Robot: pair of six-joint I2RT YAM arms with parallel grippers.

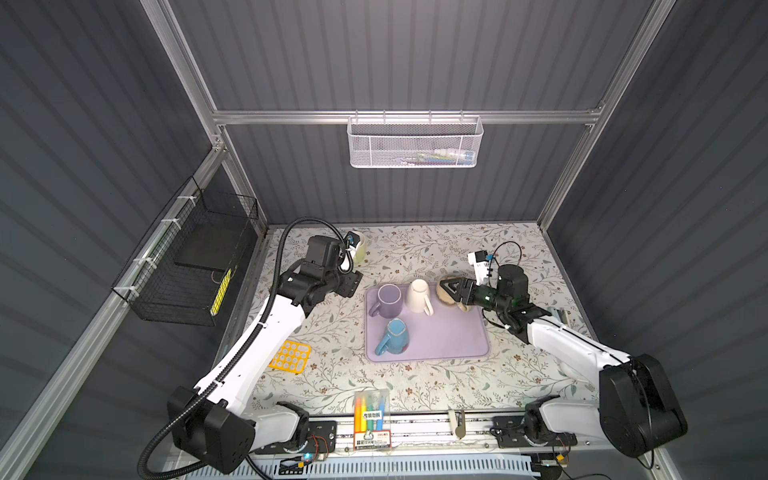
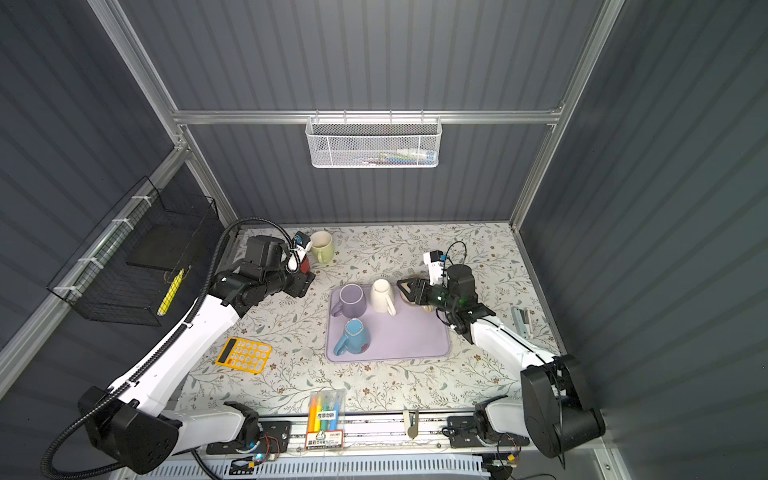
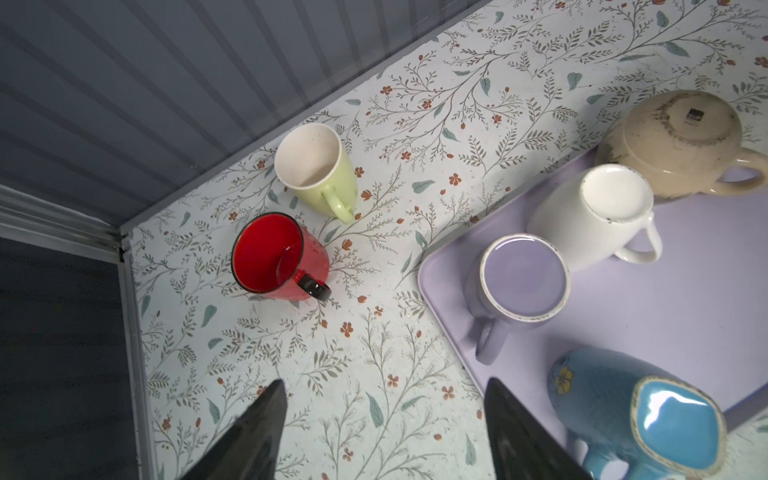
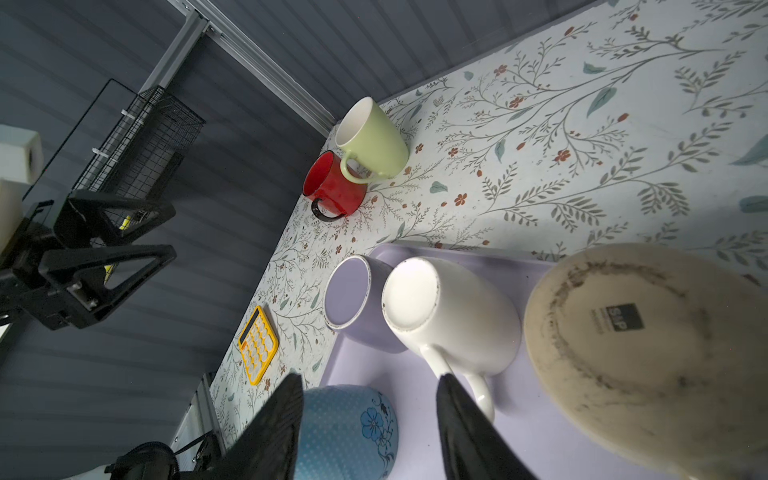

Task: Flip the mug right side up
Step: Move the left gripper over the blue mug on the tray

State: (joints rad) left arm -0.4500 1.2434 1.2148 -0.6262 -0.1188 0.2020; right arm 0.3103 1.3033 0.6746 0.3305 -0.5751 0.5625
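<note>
The right gripper (image 4: 372,378) has its black jaws partly spread, and nothing is clamped between them. It hangs over the far right corner of the flat lilac plastic tray (image 1: 449,340), just above the wide beige ceramic mug (image 4: 644,345), which stands upside down with its scuffed base up. Just beside that mug, along the tray's far edge, a tall white ceramic mug (image 1: 417,295) and a lilac ceramic mug (image 1: 389,300) are also upside down. A blue dotted mug with a flower print (image 1: 395,336) stands inverted nearer the tray's left edge.

The left gripper (image 3: 385,386) holds its jaws wide and empty over the floral-patterned worktop (image 1: 415,249), off the tray's far left corner. In the worktop's far left corner a pale green mug (image 3: 320,174) and a red mug with a black handle (image 3: 274,257) stand upright, close together. A yellow calculator (image 2: 244,355) lies near the left edge.
</note>
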